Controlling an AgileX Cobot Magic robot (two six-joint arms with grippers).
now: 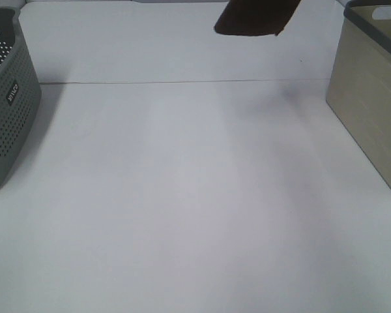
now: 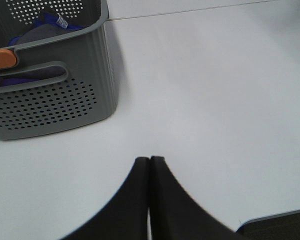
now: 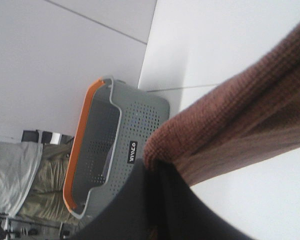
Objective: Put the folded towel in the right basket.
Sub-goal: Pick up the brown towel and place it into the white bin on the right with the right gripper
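Table (image 1: 182, 222) — white, matte, bare across the near and middle ground. A thin seam (image 1: 182, 82) runs side to side across its far part.

Left gripper (image 2: 150, 161): black, well above the table, tips pressed together with nothing between them. The grey basket (image 2: 55, 105) stands beyond it, a little to one side.

Grey basket (image 1: 10, 124), left edge of the table: perforated walls, orange rim (image 3: 77, 150). Blue and grey cloth (image 2: 45, 25) lies inside.

Right basket (image 1: 371, 98), right edge of the table: beige ribbed wall, grey rim. Its interior is not in view.

Right gripper (image 3: 154, 172): raised well off the table and clamped on the towel's edge. The overhead view shows only its load.

Towel (image 3: 240, 115) — brown, waffle-knit, folded. It hangs in the air over the far table (image 1: 254, 18), right of centre and short of the right basket.

Wall (image 3: 65, 55): pale panels with one joint line, behind the table. Low in the same view are grey and khaki shapes too blurred to identify.

Label (image 3: 132, 153): dark tag with white capitals on the grey basket's wall. The lettering cannot be read with certainty.
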